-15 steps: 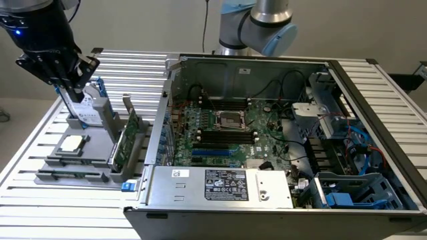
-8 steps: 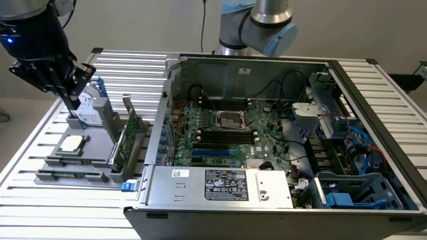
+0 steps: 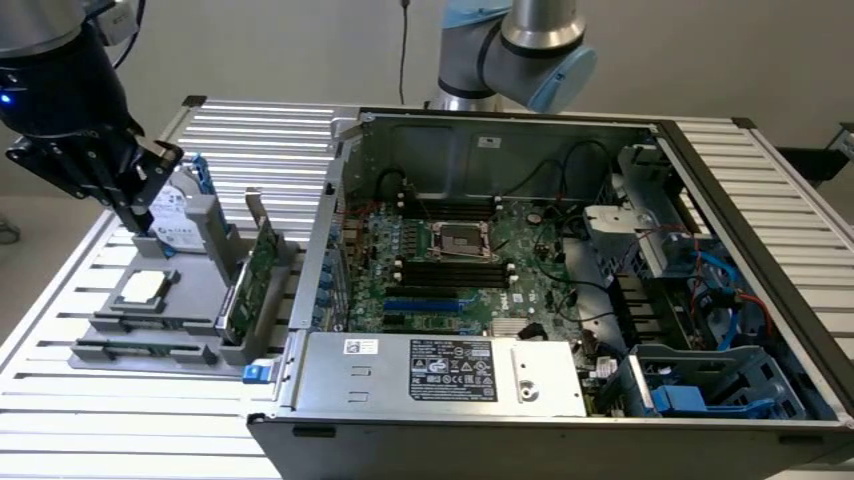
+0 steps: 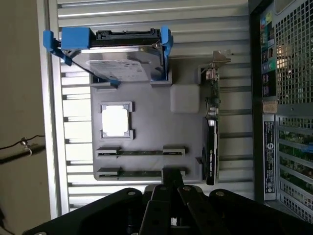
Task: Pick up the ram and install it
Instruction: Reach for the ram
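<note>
Heads up on where your setup sits: your hand (image 3: 144,232) is clenched, tips pressed together with nothing between them. It hangs over the grey tray (image 3: 187,300) at the exterior view's left, up in front of the hard drive (image 3: 176,222) in its blue bracket (image 4: 54,41), and it's not touching any of the parts.

The ram (image 3: 134,350) isn't picked up yet. It's lying on edge in the long holder at the tray's near edge in the exterior view, on the far side of the CPU chip (image 3: 144,290) from the hard drive. From the wrist camera, the hand's tips line up over one end of that holder. There's another thin strip in the holder right beside it (image 4: 141,152), but I can't tell whether that's a second stick.

The expansion card (image 3: 251,275) stands upright along the tray's edge nearest the computer case (image 3: 481,150). The case sits open on the slatted surface (image 3: 80,430), motherboard (image 3: 387,262) showing, and the long black slots (image 3: 454,270) on it look unfilled.
</note>
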